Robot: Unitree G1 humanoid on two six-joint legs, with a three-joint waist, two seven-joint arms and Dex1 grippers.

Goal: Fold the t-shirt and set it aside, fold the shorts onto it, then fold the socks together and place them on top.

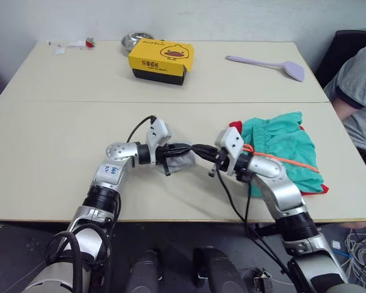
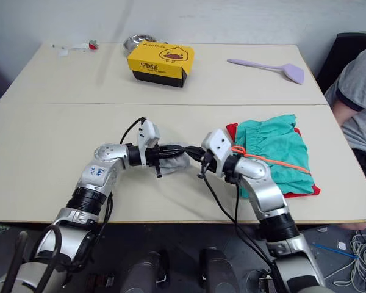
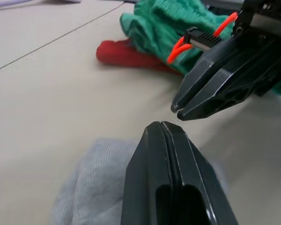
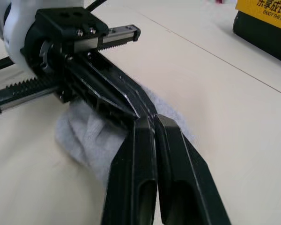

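From the head views, the left gripper [image 1: 186, 149] and right gripper [image 1: 202, 150] meet tip to tip over the table [image 1: 61, 140]. The socks [image 1: 178, 162] lie bunched just beneath the left one; the shorts [image 1: 280, 146] rest on the t-shirt [image 2: 233, 129] behind the right wrist.

In the left wrist view, the left fingers [image 3: 171, 154] are pressed together above the grey cloth, pinching nothing visible.

In the right wrist view, the right fingers [image 4: 145, 154] are likewise closed, nearly touching the other gripper's tips.

the t-shirt [image 1: 235, 127] lies mostly hidden under the shorts [image 1: 280, 149]; a person [image 1: 357, 91] at three o'clock is cut off by the edge; the box's [image 1: 160, 58] small print is illegible.
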